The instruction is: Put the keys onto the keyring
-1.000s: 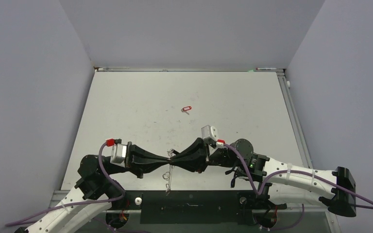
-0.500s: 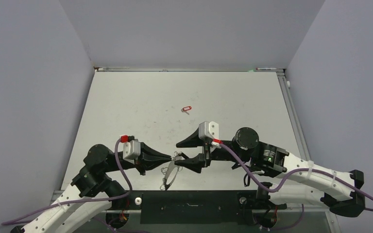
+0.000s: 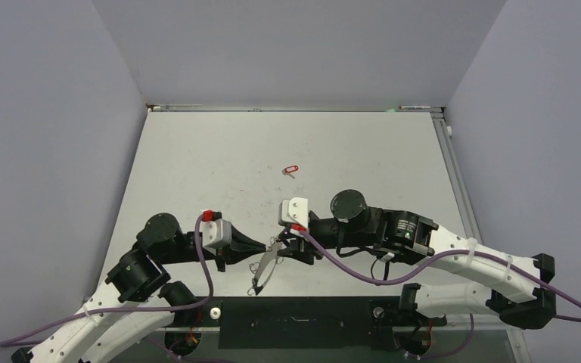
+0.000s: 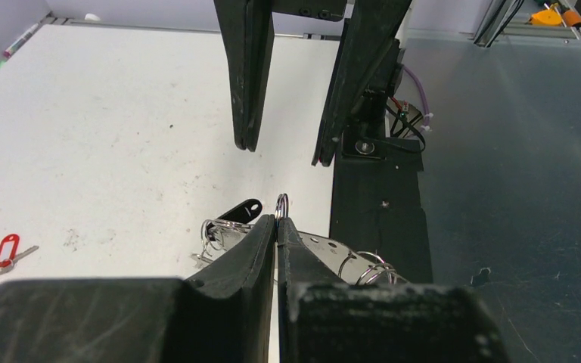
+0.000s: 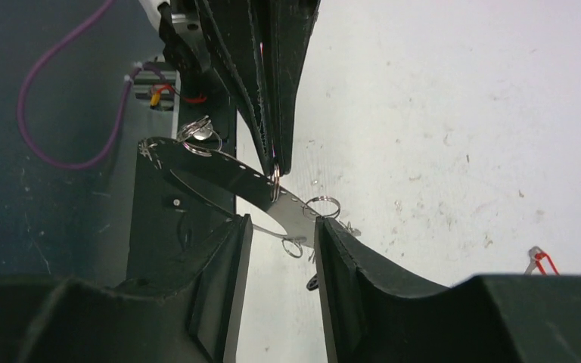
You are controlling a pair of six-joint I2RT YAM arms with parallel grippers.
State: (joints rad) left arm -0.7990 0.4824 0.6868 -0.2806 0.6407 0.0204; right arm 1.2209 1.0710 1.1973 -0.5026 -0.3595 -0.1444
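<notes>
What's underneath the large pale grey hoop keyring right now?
Beneath the large pale grey hoop keyring, white table shows through its opening. Whatever lies directly under the hoop's band is covered.

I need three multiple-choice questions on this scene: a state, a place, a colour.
1. How is the left gripper? A wide open; B shut on the keyring; C out of view.
2. Where is the red-tagged key? A in the left gripper; B alone on the table; C on the keyring.
3. What colour are the cables? A purple; B green; C yellow.
Answers: B, it pinches one of the keyring's wire loops; B, it lies mid-table by itself; A, both look purple.
</notes>
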